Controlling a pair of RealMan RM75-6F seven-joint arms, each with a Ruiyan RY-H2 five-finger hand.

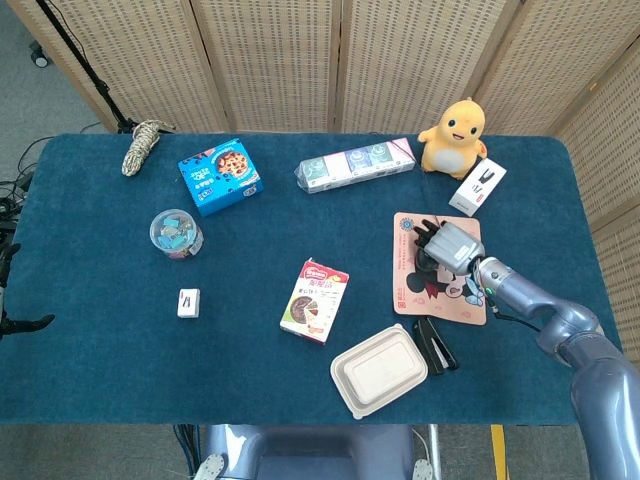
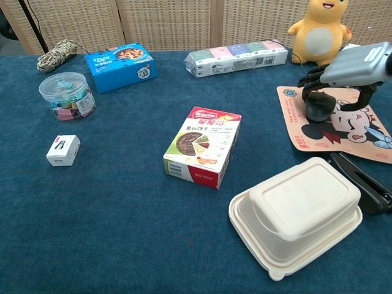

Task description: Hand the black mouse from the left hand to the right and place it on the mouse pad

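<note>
One step left: right hand (image 2: 343, 76) over the mouse pad (image 2: 297, 131), fingers curled round the black mouse (image 2: 316, 112). Next: spread fingers, lift clear.

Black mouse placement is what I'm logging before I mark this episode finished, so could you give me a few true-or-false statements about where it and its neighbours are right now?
1. The black mouse rests on the mouse pad. True.
2. The right hand is above the white clamshell box. False: it is above the mouse pad, over the mouse.
3. The yellow plush toy stands at the near edge of the table. False: it stands on the far side, behind the mouse pad.
4. A black stapler lies beside the white clamshell box. True.
</note>
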